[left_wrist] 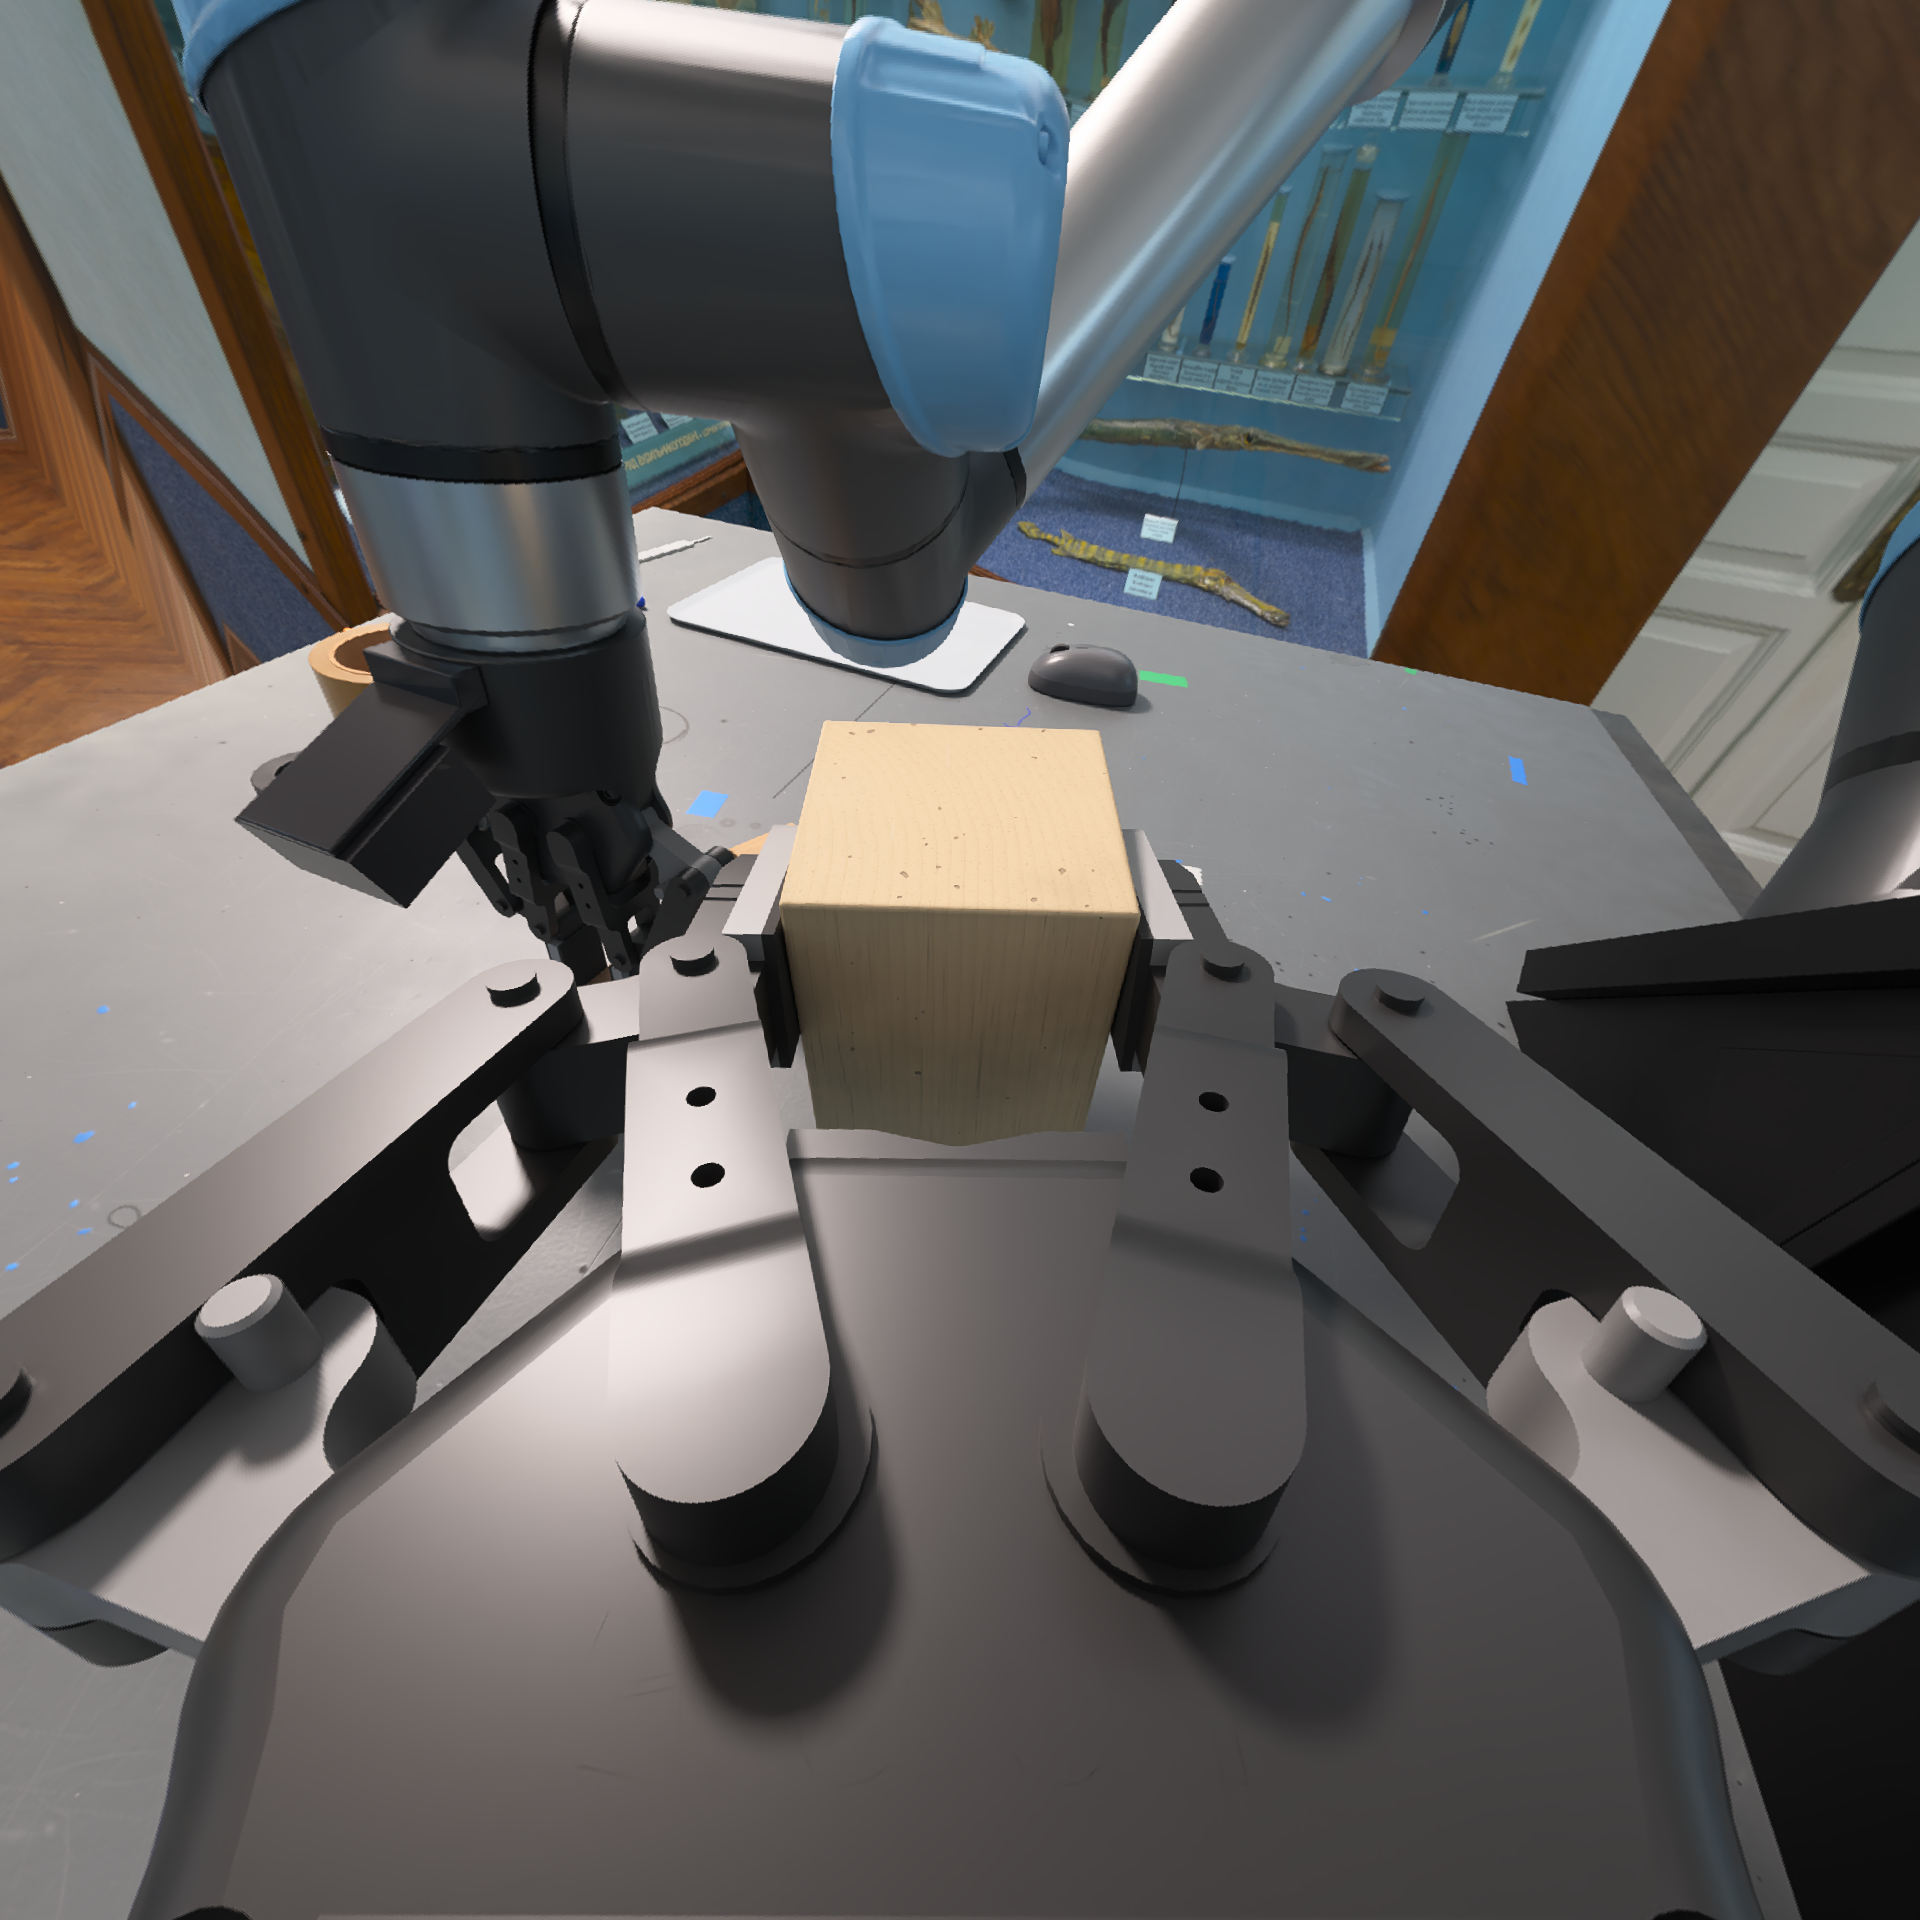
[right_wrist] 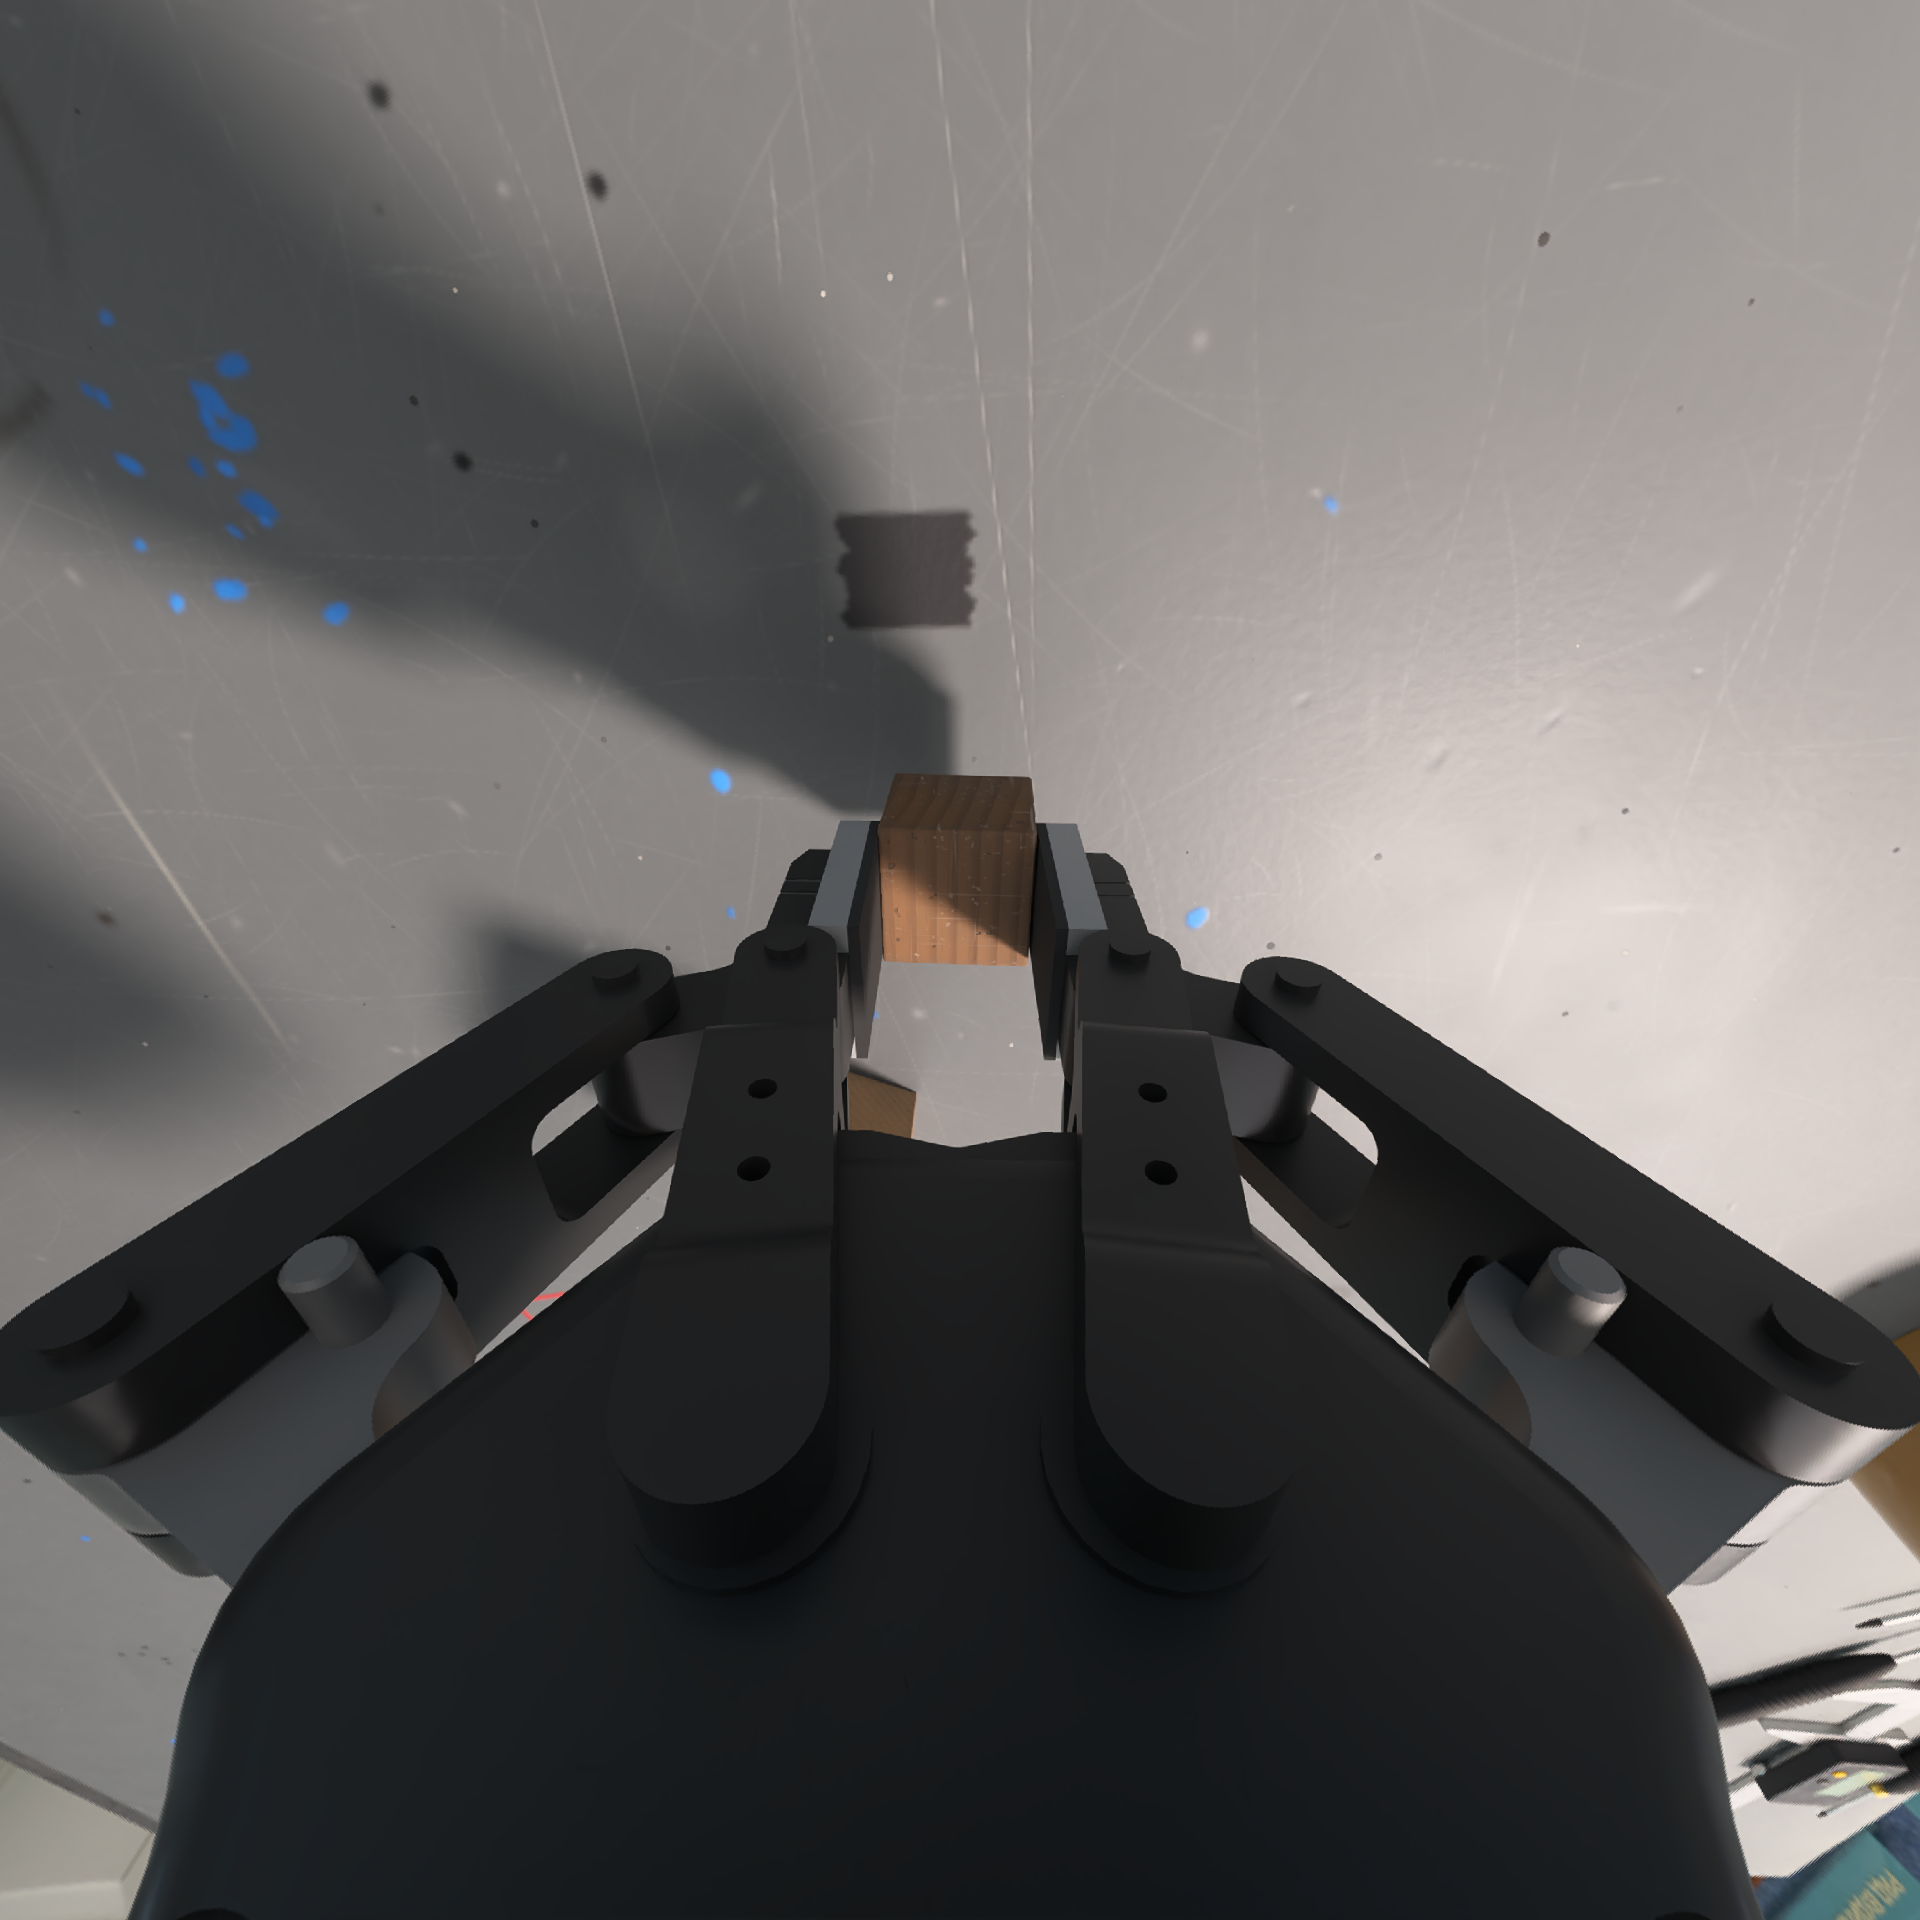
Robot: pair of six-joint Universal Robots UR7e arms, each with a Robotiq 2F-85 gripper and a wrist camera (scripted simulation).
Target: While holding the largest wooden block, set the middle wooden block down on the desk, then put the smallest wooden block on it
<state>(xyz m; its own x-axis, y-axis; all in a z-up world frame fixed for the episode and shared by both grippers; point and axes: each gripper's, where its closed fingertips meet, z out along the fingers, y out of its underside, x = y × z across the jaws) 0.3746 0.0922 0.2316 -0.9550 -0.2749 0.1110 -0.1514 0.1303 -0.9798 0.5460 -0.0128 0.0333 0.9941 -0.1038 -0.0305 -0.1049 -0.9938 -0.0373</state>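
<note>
My left gripper [left_wrist: 961, 883] is shut on the largest block [left_wrist: 956, 997], a pale wooden cube, and holds it above the grey desk [left_wrist: 1351, 831]. My right gripper [right_wrist: 956, 862] is shut on a smaller dark brown wooden block [right_wrist: 956, 894] at its fingertips, raised above the desk [right_wrist: 1351, 520]; the block's shadow falls on the desk ahead. The corner of a third, orange-brown block [right_wrist: 881, 1107] shows low between the right fingers; I cannot tell what it rests on. The right gripper also shows in the left wrist view [left_wrist: 623, 935], pointing down just left of the pale block.
Behind the pale block lie a white pad [left_wrist: 914, 644] and a dark mouse [left_wrist: 1081, 675]. A tape roll [left_wrist: 343, 665] stands at the far left. A dark boxy object [left_wrist: 1714, 1060] sits at the right. Small clutter [right_wrist: 1818, 1766] lies at the right view's lower corner.
</note>
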